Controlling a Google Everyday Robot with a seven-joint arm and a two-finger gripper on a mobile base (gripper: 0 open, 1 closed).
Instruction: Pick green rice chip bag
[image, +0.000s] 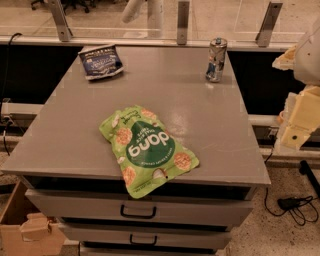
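Grey flat tabletop (200, 110) here, smooth with a dull sheen, sitting over a stack of grey drawers (200, 212) with thin black handles. Behind it we see a rail with angled metal brackets.

So the large light-green glossy pouch (147, 150) is what we're looking at. It lies flat near the front edge of the tabletop, a bit left of centre and skewed, and its bottom corner hangs out past the edge over the top drawer. The material looks like crinkly shiny plastic that catches the light. It has a dark green drop-shaped logo in the middle with white "dang" lettering, upside down from our view. There's smaller print under the lettering that we can't read. Round tan rice cakes are pictured around the logo.

At the far left corner lies a small dark blue snack bag (101, 61), its writing too small to read. At the far right stands an upright silver and blue can (216, 60).

The pale yellow blocky gripper (299, 122) sits at the right edge of the view, off the tabletop and well apart from the pouch. It's open.

Speckled floor below, with black cables (295, 205) on the right and a brown cardboard box (15, 225) on the left.
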